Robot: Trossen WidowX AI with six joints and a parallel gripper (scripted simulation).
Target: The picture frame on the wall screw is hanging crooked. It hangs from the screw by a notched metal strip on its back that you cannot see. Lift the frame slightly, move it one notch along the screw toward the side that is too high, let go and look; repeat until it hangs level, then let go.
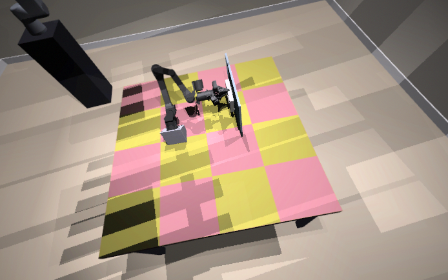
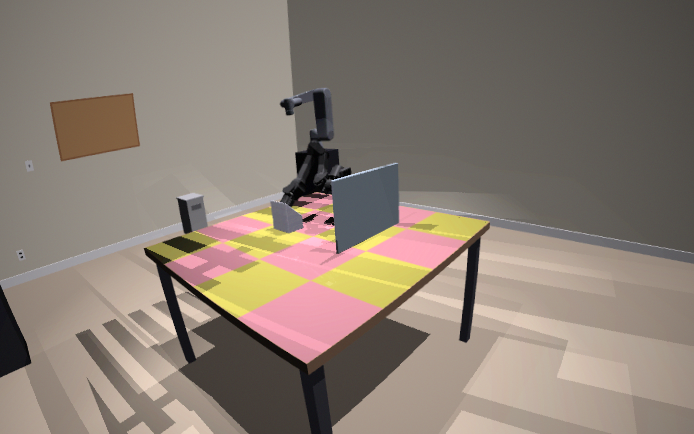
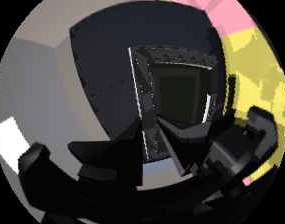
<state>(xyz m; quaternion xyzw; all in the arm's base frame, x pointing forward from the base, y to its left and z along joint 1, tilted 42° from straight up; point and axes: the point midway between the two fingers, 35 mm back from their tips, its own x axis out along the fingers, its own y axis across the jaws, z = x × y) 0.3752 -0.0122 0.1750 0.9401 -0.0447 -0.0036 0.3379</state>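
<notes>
Here the gripper [image 1: 223, 91] pinches the picture frame [image 1: 232, 98] against the grey wall panel [image 2: 365, 204]; no readable writing.

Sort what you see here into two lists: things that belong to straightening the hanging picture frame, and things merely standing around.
Belongs to the job:
- picture frame
- gripper, shut on the frame
- upright grey wall panel

Standing about:
- small grey box at the table edge
- brown board on the room wall
- black column on the floor
</notes>
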